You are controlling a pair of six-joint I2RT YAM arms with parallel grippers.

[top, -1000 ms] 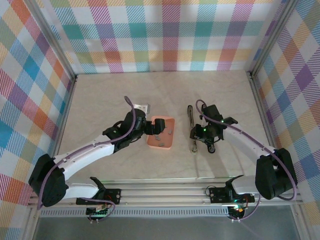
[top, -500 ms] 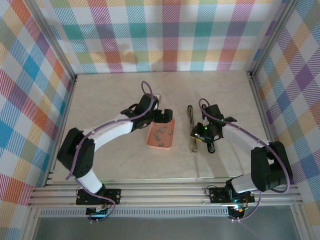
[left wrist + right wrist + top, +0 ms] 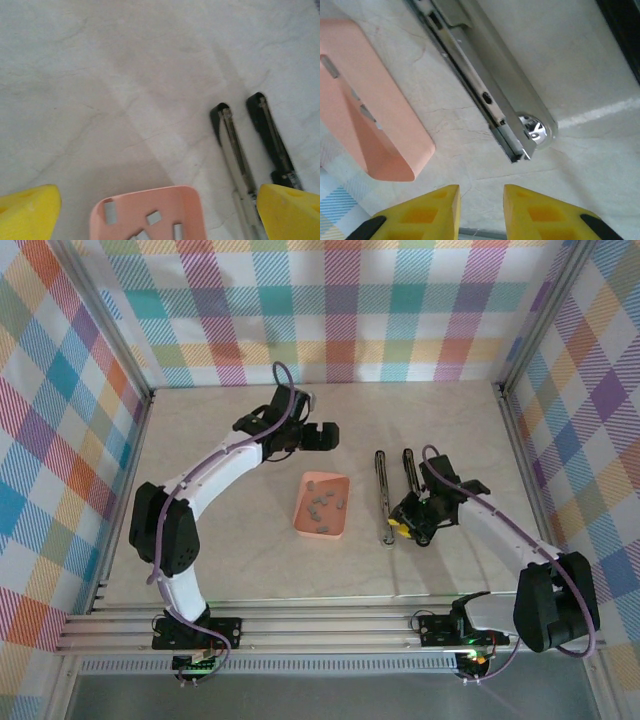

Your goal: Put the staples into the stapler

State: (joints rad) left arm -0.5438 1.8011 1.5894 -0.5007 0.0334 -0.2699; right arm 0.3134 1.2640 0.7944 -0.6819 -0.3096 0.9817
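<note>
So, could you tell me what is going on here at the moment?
Two robot arms are loading a stapler. It lies opened flat; the right gripper hovers by its near end, fingers narrowly apart and empty. The left gripper, wide open, hangs beyond the pink tray, where the staples lie.

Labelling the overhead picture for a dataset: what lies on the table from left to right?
The salmon-pink tray holding the staples → open stapler's silver rail → second, black stapler. The left gripper hangs beyond the tray and the right gripper overlaps the black stapler, so both are left out.
</note>
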